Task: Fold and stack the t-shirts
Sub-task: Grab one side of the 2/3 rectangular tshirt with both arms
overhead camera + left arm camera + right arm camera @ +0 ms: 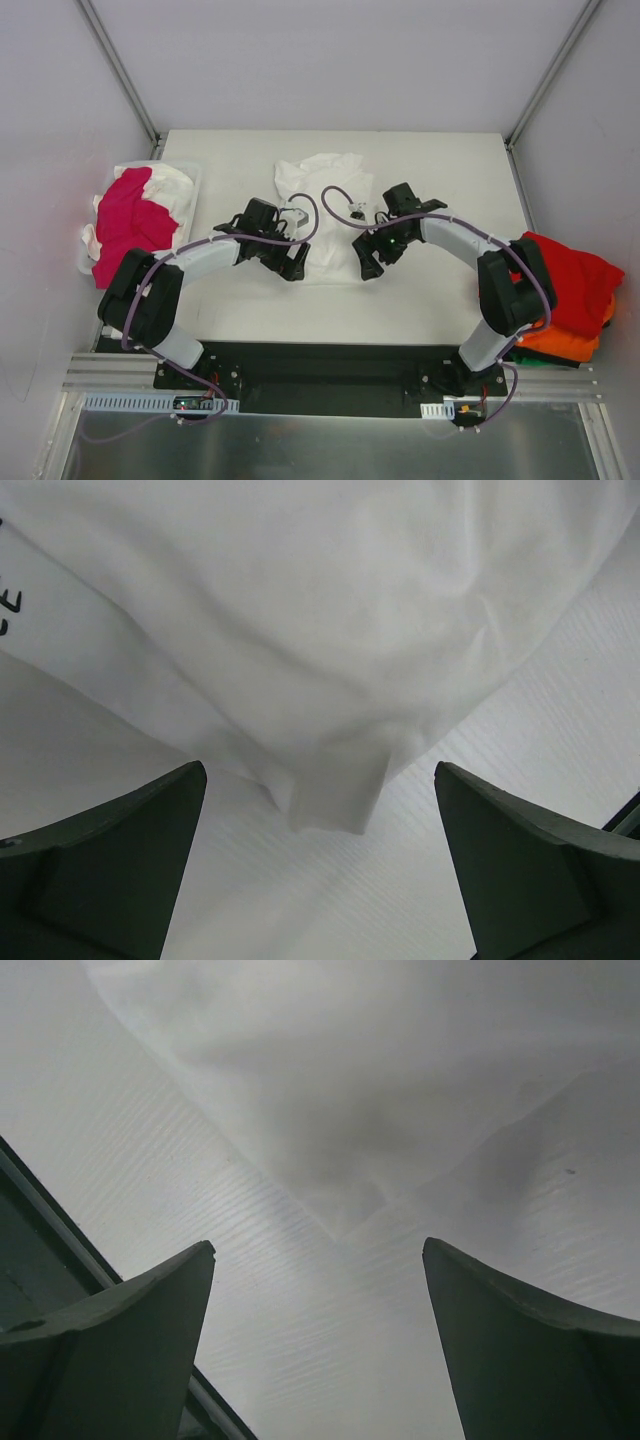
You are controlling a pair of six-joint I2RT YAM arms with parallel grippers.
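Note:
A white t-shirt [325, 215] lies crumpled in the middle of the table [450, 300]. My left gripper [293, 262] hovers at its near left corner and my right gripper [368, 262] at its near right corner. In the left wrist view the gripper [318, 770] is open, and a folded corner of the white shirt [330, 800] hangs between the fingers [120, 870] without touching them. In the right wrist view the gripper [318, 1245] is also open, with the shirt's edge [380, 1090] just ahead of the fingertips [500, 1330]. Nothing is held.
A clear bin [190, 180] at the table's left edge holds a magenta-pink shirt [130, 215] and white cloth [172, 185]. At the right edge a red shirt [565, 275] lies on an orange one [565, 345]. Grey walls enclose the table.

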